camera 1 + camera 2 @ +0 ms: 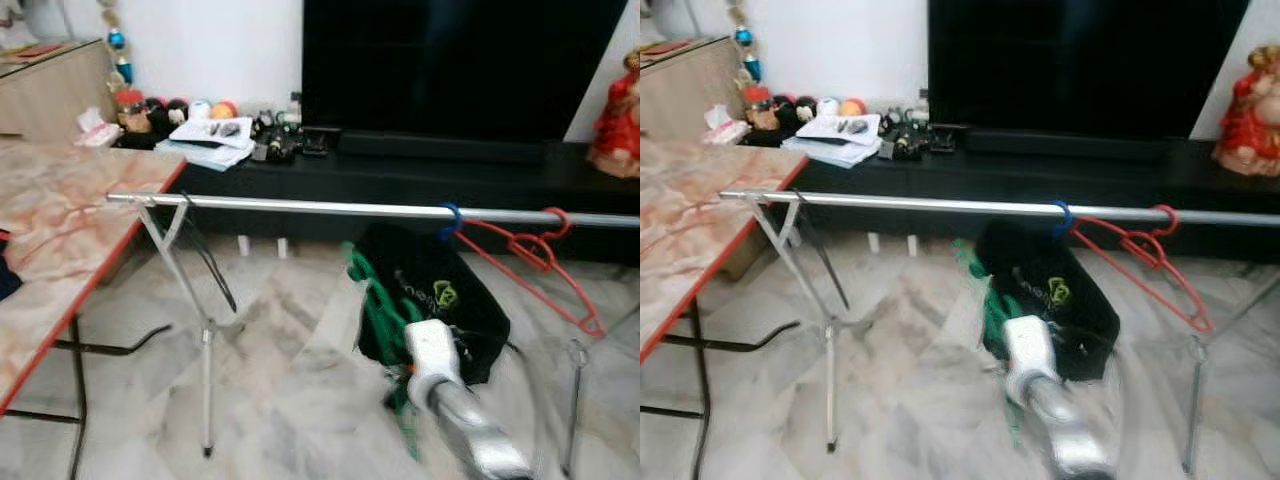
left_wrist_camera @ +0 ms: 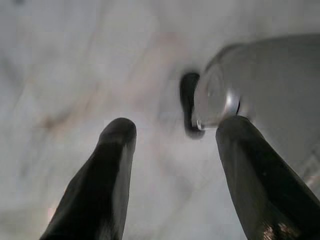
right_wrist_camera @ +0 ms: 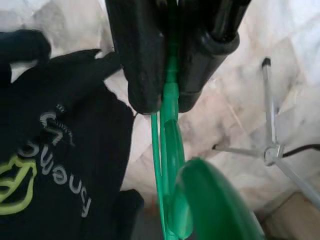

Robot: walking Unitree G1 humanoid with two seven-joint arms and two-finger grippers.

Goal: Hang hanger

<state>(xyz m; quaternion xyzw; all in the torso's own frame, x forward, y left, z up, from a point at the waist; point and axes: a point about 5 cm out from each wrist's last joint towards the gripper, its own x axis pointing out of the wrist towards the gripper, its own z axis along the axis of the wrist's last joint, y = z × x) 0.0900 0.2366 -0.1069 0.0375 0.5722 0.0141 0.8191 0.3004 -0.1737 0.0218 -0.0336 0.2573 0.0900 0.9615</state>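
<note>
A silver rail [image 1: 330, 208] runs across the room on thin tripod legs. A red hanger [image 1: 530, 262] hangs from it near the right, beside a blue hook [image 1: 450, 220]. My right arm [image 1: 450, 390] reaches up from below the rail. Its gripper [image 3: 167, 102] is shut on a green hanger [image 3: 172, 150], held below the rail beside a black garment [image 1: 440, 300] with a green logo. My left gripper [image 2: 172, 135] is open, hanging over the marble floor with nothing between its fingers.
A marble-patterned table [image 1: 60, 230] with a red edge stands at the left. Behind the rail runs a low black TV bench [image 1: 420, 170] with a dark screen, papers [image 1: 210, 135], small toys and a red figurine [image 1: 615, 110]. A tripod leg [image 1: 205, 380] stands on the floor.
</note>
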